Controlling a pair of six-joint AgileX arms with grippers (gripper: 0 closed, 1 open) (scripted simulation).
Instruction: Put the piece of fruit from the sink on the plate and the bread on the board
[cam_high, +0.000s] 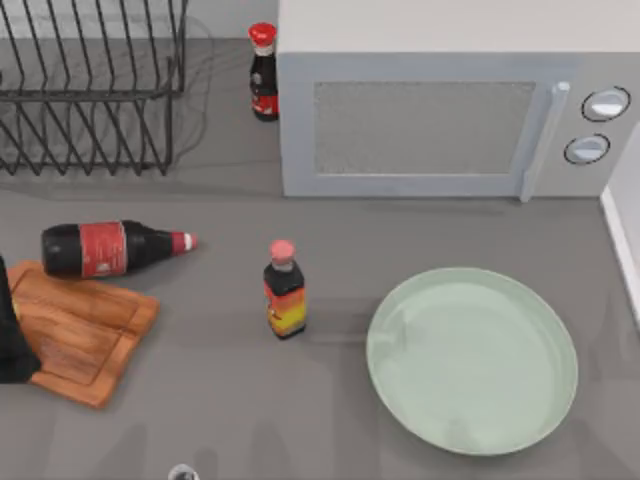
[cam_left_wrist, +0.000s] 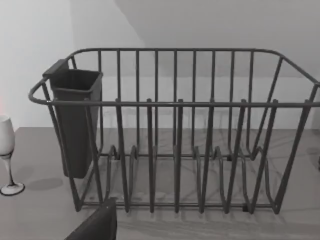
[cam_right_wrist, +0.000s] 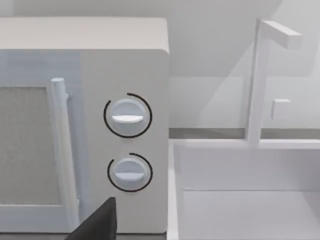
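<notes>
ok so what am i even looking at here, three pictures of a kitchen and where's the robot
It is a simulated kitchen counter worked by two robot arms, each ending in a two-finger tool. One picture looks down from above; the other two come from cameras on the arms' wrists.

From above, the counter holds a large pale green plate, bare, and a wooden board at the left edge, with a bit of something yellowish at its left end. A dark bottle lies on its side beside the board, a small bottle stands in the middle, and another stands left of the microwave. A wire dish rack sits at top left. A dark part of the left arm overlaps the board's left end.

The left wrist view faces the rack and a wine glass. The right wrist view faces the microwave's dials and a white sink with its tap. Nothing appears held.
</notes>
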